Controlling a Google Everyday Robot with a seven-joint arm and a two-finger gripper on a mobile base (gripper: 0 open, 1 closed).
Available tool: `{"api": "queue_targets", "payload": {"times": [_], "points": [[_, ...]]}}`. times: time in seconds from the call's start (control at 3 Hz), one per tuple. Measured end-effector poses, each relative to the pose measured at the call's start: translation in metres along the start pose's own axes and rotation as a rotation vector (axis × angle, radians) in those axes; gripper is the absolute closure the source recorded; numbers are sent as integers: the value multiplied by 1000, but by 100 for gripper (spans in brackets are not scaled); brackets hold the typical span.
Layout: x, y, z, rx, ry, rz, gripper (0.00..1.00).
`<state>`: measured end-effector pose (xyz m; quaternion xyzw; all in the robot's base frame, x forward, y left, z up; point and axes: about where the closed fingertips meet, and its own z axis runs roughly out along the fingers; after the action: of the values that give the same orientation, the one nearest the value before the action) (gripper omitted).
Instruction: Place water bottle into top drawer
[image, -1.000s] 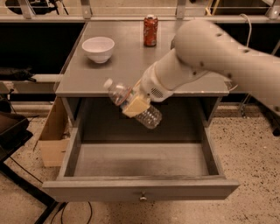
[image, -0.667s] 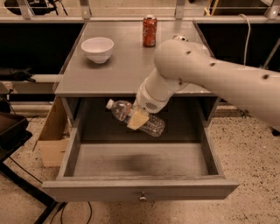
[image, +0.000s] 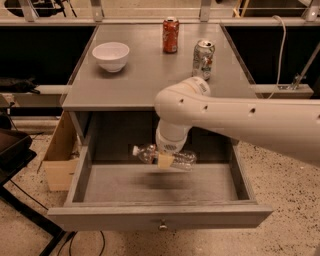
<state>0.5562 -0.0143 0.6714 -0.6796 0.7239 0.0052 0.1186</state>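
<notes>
I note the gripper (image: 165, 159), jaws clenched on the water bottle (image: 186, 159), has dropped into the top drawer (image: 160, 216). The bottle is now level, cap toward 9 o'clock. Release looks due.

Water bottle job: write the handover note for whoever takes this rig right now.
Gripper: below the table top, over the open drawer, shut on the water bottle.
Water bottle: held on its side, cap to the left. Its shadow lies on the drawer floor beneath it, so it looks not yet set down.
Drawer: pulled open.
Done: bottle is in the grip and over the drawer.
Left: lower it onto the floor, let go, draw the arm out.
Bowl, red can and silver can stand on the table top, out of the way.
</notes>
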Motion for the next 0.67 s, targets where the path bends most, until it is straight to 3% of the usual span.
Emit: {"api": "queue_targets", "payload": {"times": [0.33, 0.67], "points": [[14, 22, 27, -1, 63, 0, 100], [23, 46, 43, 7, 82, 29, 100]]}}
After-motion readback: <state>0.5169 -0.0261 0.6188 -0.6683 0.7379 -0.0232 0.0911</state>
